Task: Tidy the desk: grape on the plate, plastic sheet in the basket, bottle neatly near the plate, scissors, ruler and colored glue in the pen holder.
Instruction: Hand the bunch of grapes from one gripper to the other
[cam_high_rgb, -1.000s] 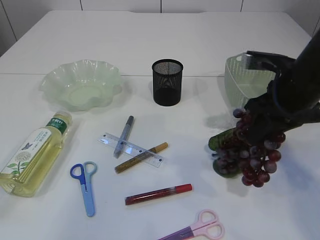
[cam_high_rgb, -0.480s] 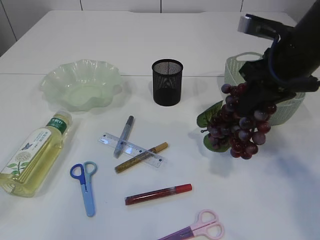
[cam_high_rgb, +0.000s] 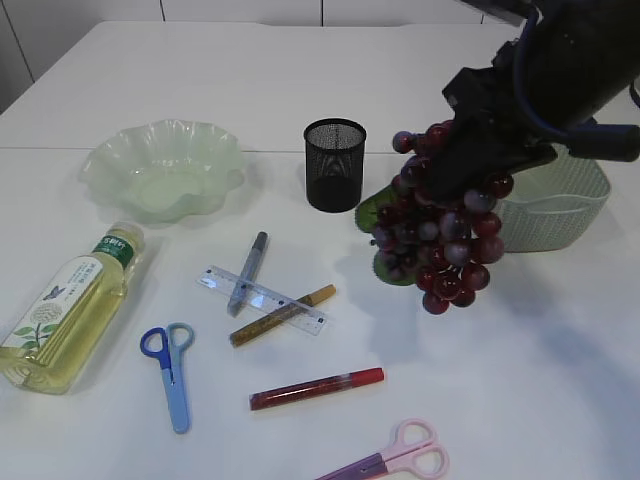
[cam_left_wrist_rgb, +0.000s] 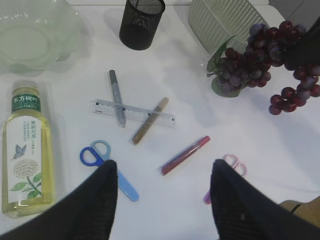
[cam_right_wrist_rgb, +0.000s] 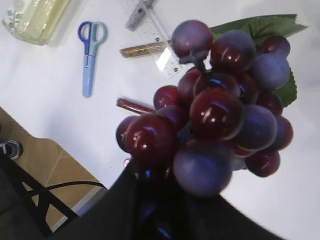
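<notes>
Gripping the grape bunch (cam_high_rgb: 440, 225), right claw (cam_high_rgb: 480, 165) hangs between pen holder (cam_high_rgb: 334, 165) and basket (cam_high_rgb: 555, 205).

My two dark jaws stand apart at the bottom edge, above a white table (cam_left_wrist_rgb: 280, 145). Between them lie blue-handled scissors (cam_left_wrist_rgb: 107, 167) and a red glue pen (cam_left_wrist_rgb: 185, 155). A bunch of dark red grapes (cam_left_wrist_rgb: 265, 65) hangs upper right.

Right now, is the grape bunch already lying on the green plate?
No, the grape bunch hangs from the right gripper above the table, far from the green plate.
</notes>
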